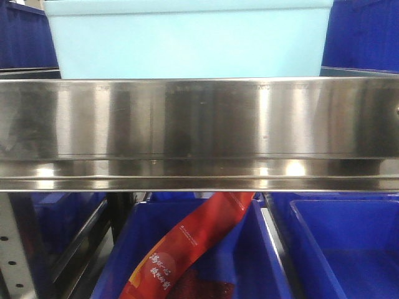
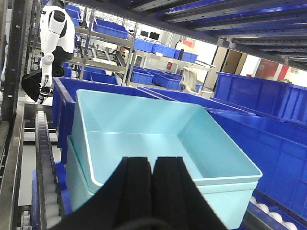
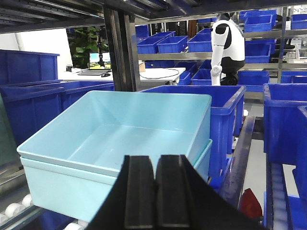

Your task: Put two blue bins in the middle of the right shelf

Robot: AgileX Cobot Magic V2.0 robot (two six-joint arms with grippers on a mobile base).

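I see the two light-blue bins (image 2: 158, 139) nested one inside the other on the shelf's rollers (image 2: 43, 158), at its steel front edge (image 1: 199, 131); my left tool (image 2: 152, 191) is pressed closed, empty; my right tool (image 3: 156, 191) likewise, holding nothing.

Your front camera sits close at shelf-rail (image 1: 199, 134) height, while both wrist cameras look down from opposite sides into the same nested bins (image 2: 153, 139).

The steel shelf rail (image 1: 199, 134) hides the base of the 2 light-blue bins (image 1: 187, 40), their tops cropped.
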